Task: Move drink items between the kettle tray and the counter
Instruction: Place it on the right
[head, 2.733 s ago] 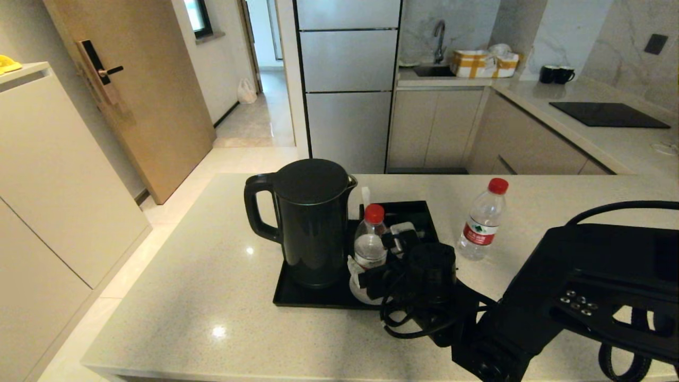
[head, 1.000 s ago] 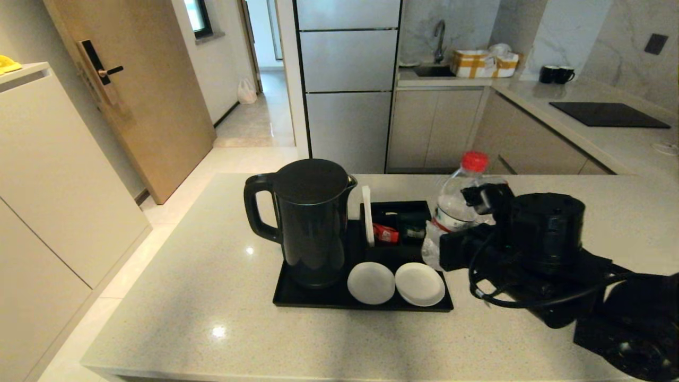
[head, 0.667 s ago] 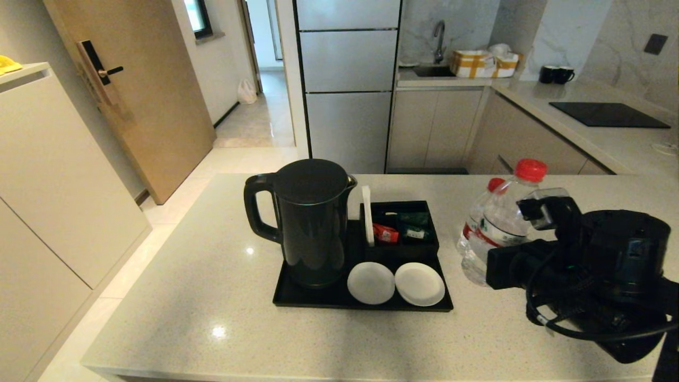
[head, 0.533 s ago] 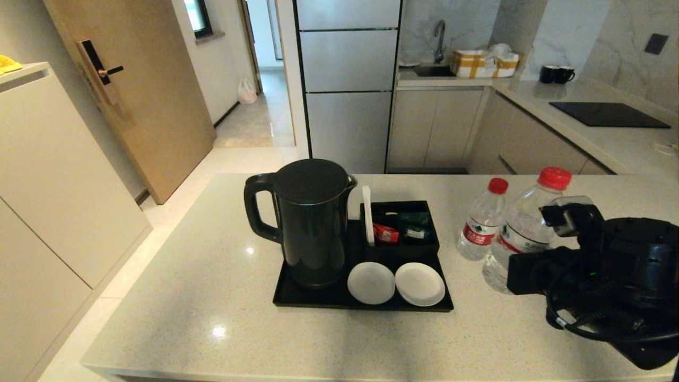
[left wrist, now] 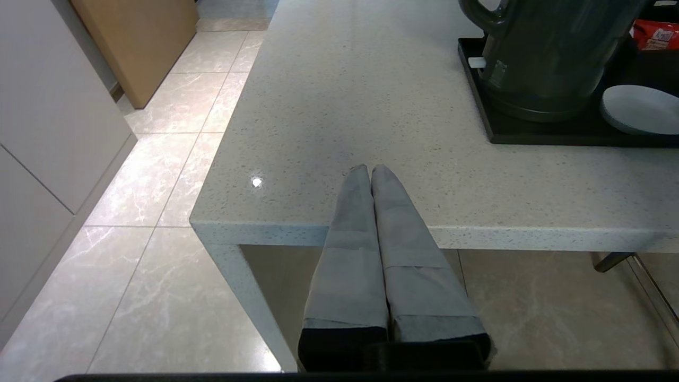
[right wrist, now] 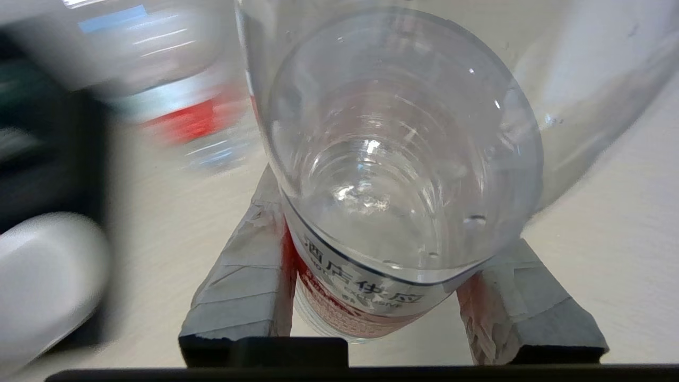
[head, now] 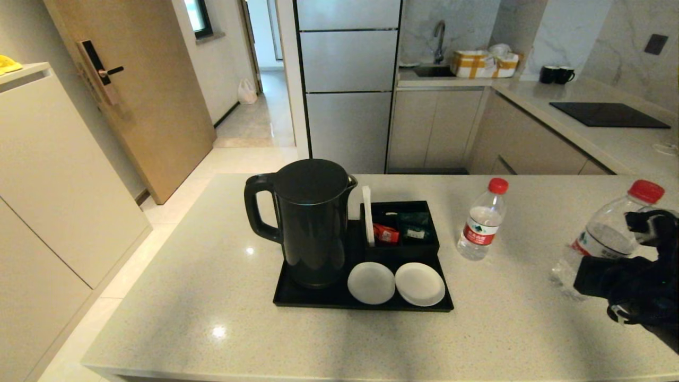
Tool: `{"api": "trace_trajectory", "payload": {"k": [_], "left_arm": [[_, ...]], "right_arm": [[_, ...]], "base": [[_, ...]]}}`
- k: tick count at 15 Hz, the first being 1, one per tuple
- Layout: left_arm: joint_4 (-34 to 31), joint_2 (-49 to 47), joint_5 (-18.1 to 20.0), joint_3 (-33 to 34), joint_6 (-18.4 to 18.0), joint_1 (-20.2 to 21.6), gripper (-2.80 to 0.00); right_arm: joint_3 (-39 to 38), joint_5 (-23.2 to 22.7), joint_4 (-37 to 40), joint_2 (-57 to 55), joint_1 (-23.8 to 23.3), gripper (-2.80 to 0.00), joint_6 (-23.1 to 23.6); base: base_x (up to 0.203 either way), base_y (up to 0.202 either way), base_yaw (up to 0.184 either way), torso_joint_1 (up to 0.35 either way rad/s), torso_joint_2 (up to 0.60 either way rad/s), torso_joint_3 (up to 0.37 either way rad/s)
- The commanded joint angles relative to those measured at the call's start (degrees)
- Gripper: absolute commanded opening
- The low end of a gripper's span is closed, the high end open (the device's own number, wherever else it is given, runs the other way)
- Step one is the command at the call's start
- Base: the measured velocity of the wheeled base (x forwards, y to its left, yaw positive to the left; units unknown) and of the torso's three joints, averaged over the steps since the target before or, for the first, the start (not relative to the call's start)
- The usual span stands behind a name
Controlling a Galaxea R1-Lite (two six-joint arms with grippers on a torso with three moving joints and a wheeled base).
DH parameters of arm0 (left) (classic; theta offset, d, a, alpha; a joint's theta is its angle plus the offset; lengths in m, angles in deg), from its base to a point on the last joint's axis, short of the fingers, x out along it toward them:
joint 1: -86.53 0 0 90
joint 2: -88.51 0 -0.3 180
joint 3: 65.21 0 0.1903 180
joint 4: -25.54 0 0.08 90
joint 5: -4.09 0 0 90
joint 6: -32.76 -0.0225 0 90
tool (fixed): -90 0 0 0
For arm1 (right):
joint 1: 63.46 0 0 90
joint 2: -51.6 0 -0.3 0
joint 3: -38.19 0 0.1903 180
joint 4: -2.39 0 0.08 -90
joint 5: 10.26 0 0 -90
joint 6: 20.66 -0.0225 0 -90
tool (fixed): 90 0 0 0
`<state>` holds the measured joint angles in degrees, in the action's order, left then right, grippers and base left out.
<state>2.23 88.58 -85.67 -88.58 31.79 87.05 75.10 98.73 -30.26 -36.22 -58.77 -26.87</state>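
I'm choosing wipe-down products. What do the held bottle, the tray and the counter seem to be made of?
Held bottle, in the right claw: thin clear plastic, see-through with a ribbed base and a red cap. Tray: black, smooth, probably plastic or lacquer; unclear. Counter: light speckled stone or composite, glossy, mirroring ceiling lights.

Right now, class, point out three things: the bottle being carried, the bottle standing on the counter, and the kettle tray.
carried bottle [head: 602,240], head view, on its clear shoulder.
standing bottle [head: 478,232], head view, on its red-and-white label.
kettle tray [head: 318,303], head view, on its front rim.
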Motion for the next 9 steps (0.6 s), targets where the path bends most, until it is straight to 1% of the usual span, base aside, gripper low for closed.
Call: {"api": "trace_trajectory", "payload": {"k": [1, 3, 5, 6, 7, 9], "left_arm": [[0.0, -0.1, 0.0, 0.1, 0.0, 0.0, -2.80], [0.0, -0.1, 0.0, 0.1, 0.0, 0.1, -2.80], [0.0, -0.1, 0.0, 0.1, 0.0, 0.0, -2.80], [0.0, -0.1, 0.0, 0.1, 0.0, 0.0, -2.80], [0.0, -0.1, 0.0, 0.1, 0.0, 0.0, -2.80], [0.0, -0.1, 0.0, 0.1, 0.0, 0.0, -2.80]], "right_arm": [[0.6, -0.3, -0.4, -1.7, -7.8, -2.80, -0.2], [1.6, -0.5, -0.4, -3.9, -13.7, -2.80, -0.5], [2.7, -0.6, 0.0, -5.2, -15.4, -2.80, -0.5], [3.5, -0.7, 0.2, -6.7, -18.4, -2.80, -0.5], [4.3, -0.9, 0.2, -9.0, -23.5, -2.80, -0.6], [6.1, -2.0, 0.1, -15.3, -29.9, -2.80, -1.3]], "base": [[0.000, 0.000, 0.000, 0.000, 0.00, 0.000], [0.000, 0.000, 0.000, 0.000, 0.00, 0.000], [0.000, 0.000, 0.000, 0.000, 0.00, 0.000], [0.000, 0.000, 0.000, 0.000, 0.00, 0.000], [0.000, 0.000, 0.000, 0.000, 0.00, 0.000], [0.000, 0.000, 0.000, 0.000, 0.00, 0.000]]}}
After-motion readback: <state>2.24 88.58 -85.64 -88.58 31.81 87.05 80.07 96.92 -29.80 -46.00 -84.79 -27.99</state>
